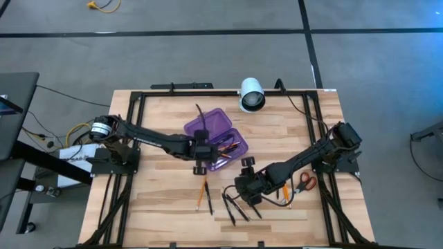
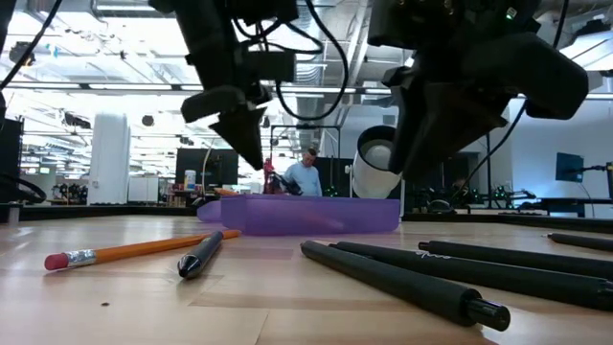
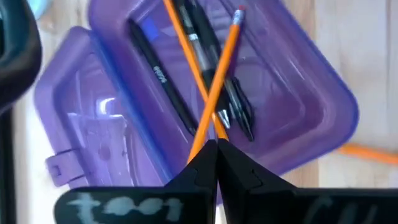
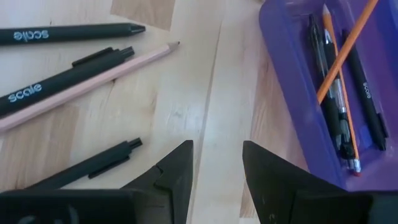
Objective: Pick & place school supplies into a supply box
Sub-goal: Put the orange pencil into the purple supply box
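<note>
The supply box [image 1: 220,138] is a purple case lying open on the table, its lid [image 3: 93,112] flat beside its tray. In the tray lie black pens [image 3: 161,81] and an orange pencil [image 4: 341,118]. My left gripper [image 3: 214,152] is over the tray's near-left end, shut above a second orange pencil [image 3: 221,81]. My right gripper [image 4: 217,162] hangs open over bare wood, between the box and the loose pens [image 4: 62,87]. It touches nothing. A loose pencil [image 2: 144,249] and a pen [image 2: 201,254] lie on the table, and the scissors [image 1: 306,181] lie near the right edge. My left gripper is above the orange pencil at one end [image 3: 202,140], with nothing between its two fingertips. The fingers slant down from the table's left, and the pencil runs on ahead of them. It slopes across the pens in the tray, eraser end [image 3: 238,14] away from the fingers.
A white cylindrical camera [image 1: 251,95] stands at the table's far edge behind the box. More black pens [image 1: 235,207] lie near the front, left of my right gripper, and a pencil [image 1: 286,194] lies beside the scissors. Black frame rails [image 1: 124,159] run along the table's sides.
</note>
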Controlling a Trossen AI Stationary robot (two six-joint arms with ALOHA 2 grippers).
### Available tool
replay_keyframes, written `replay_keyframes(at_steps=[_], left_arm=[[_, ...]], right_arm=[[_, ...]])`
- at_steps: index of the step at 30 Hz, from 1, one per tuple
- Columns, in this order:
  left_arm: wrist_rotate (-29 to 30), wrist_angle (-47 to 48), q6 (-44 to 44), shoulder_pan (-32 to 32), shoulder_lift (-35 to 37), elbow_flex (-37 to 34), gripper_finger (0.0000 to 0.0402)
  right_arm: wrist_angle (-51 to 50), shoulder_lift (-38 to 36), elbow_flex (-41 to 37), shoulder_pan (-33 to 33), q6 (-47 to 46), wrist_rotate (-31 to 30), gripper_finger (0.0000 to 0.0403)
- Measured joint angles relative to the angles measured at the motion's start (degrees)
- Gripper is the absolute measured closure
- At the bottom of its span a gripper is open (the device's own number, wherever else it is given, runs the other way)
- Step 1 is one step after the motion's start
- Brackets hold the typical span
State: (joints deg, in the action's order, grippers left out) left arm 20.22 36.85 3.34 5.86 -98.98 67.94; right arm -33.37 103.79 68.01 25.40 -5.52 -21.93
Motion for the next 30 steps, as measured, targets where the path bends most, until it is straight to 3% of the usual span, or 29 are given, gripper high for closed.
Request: replay_keyframes(at_steps=[5,18,30], left_arm=[[-6.4,-3.0,8.1,-2.3,-1.0,0.0,0.0391],[-8.2,-3.2,12.5,-5.8,-4.5,0.3,0.0272],[-8.4,-3.3,11.5,-6.7,-7.2,0.3,0.0279]], right_arm=[[1.0,0.0,0.0,0.0,0.0,-0.6,0.0269],[3.3,0.0,-3.1,-0.1,0.0,-0.7,0.0269],[5.3,0.0,-3.1,-0.2,0.6,-0.5,0.0269]])
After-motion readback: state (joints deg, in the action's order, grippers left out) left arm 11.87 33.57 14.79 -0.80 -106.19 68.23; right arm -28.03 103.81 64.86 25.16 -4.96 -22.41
